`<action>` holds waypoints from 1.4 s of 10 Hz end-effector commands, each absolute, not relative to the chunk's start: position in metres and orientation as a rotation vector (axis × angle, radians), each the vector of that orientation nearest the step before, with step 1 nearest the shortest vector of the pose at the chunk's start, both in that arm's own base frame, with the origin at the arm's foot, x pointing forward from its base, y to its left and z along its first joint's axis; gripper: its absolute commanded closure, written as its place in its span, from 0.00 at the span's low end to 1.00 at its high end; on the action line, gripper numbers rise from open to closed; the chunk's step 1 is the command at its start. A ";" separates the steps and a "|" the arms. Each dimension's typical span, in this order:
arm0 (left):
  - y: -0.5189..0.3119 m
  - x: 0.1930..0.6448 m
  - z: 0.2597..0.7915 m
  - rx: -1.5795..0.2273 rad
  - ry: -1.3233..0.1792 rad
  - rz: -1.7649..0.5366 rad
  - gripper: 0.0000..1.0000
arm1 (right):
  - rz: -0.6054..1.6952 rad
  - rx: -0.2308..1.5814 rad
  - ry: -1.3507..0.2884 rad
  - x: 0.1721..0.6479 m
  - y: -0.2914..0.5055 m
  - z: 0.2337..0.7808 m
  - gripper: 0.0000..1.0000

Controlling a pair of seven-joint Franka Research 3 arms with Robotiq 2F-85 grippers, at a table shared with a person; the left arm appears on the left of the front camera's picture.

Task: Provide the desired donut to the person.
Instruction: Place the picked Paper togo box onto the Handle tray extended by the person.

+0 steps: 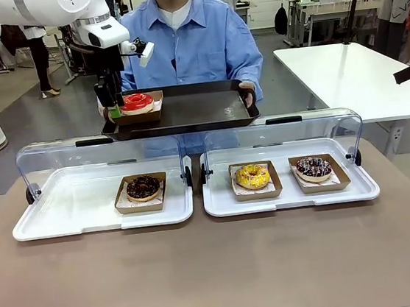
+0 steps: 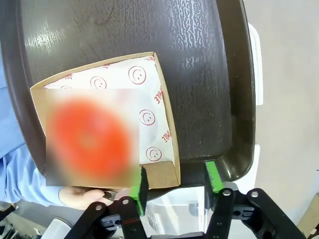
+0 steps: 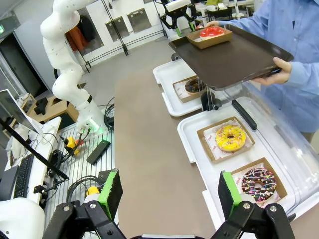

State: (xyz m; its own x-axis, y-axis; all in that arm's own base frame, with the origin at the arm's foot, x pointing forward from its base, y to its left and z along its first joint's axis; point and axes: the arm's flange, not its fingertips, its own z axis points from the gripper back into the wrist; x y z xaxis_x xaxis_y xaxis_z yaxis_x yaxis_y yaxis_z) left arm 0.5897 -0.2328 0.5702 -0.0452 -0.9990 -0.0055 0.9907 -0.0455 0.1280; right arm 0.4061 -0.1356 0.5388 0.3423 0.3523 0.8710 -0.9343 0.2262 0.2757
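The person point(image 1: 200, 43) across the counter point(image 1: 218, 270) holds a dark tray point(image 1: 200, 109) by both ends above the two white display trays. The red-iced donut point(image 1: 137, 100) sits in its cardboard box point(image 1: 138, 118) on the tray's corner nearest the robot's left hand point(image 1: 115, 108). That hand's fingers stand spread open at the box's corner, gripping nothing. The right hand point(image 3: 169, 186) hangs open and empty, well off to the side. Below are a chocolate donut point(image 1: 143, 187), a yellow donut point(image 1: 253, 176) and a sprinkled donut point(image 1: 313, 168).
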 end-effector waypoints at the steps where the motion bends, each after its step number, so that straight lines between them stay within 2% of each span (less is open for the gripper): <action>1: -0.229 0.590 0.575 0.101 -0.092 -1.628 0.00 | 1.023 0.945 -0.777 0.406 -0.135 0.539 0.00; 7: -0.225 0.583 0.576 0.072 -0.081 -1.644 0.00 | 1.023 0.945 -0.777 0.406 -0.135 0.539 0.00; 11: -0.189 0.519 0.586 0.015 -0.101 -1.757 0.00 | 1.023 0.945 -0.777 0.406 -0.135 0.539 0.00; 14: -0.129 0.477 0.579 -0.030 -0.187 -1.742 0.00 | 1.023 0.945 -0.777 0.406 -0.135 0.539 0.00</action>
State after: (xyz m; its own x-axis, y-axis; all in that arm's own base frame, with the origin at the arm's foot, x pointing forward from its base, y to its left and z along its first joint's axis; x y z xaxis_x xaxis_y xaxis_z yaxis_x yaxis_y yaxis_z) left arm 0.5002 -0.1553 0.5938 -0.1691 -0.9831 0.0702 0.9836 -0.1638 0.0756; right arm 0.4062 -0.1356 0.5385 0.3432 0.3523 0.8707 -0.9340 0.2262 0.2767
